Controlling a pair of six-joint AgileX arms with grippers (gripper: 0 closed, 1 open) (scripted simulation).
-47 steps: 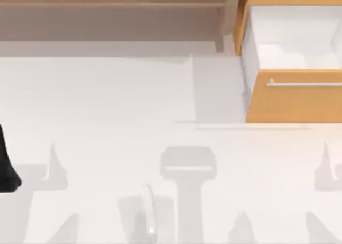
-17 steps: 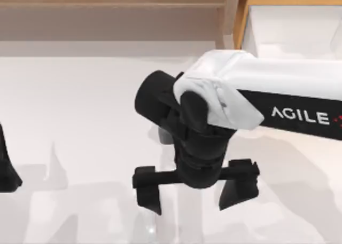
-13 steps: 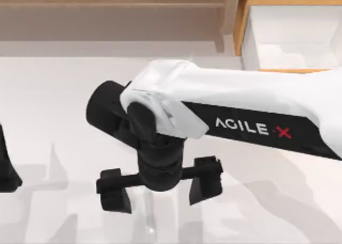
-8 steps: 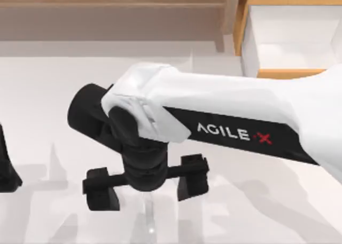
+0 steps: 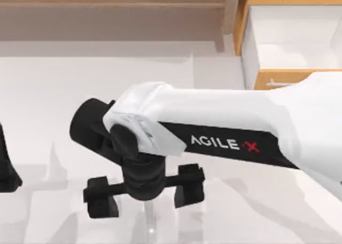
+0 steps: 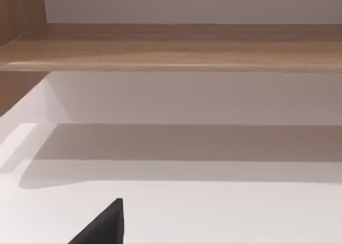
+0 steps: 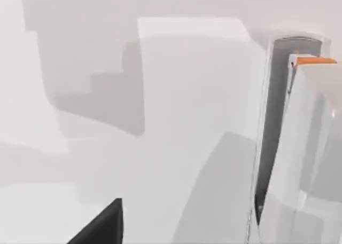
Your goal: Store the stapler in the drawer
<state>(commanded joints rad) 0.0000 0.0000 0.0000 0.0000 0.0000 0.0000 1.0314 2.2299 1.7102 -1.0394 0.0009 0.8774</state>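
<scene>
The stapler [image 5: 150, 220] is a thin pale sliver lying on the white table near the front edge. My right arm reaches in from the right, and its gripper [image 5: 144, 203] hangs open right above the stapler. One black finger [image 5: 101, 199] is to the stapler's left and the other [image 5: 189, 186] to its right, neither touching it. In the right wrist view the stapler [image 7: 297, 148] runs long and pale with a dark slot along it. The drawer [image 5: 291, 41] stands pulled open at the back right, white inside. The arm partly covers its orange front [image 5: 272, 78]. My left gripper [image 5: 7, 169] is parked at the left edge.
A long brown wooden shelf [image 5: 107, 4] runs along the back of the table, also seen in the left wrist view as a wooden shelf [image 6: 171, 46]. Grey shadow patches lie on the white table [image 5: 53, 94].
My right arm came in from the right, swept left across the table and settled over the stapler with its fingers wide apart. The stapler and my left arm have not moved.
</scene>
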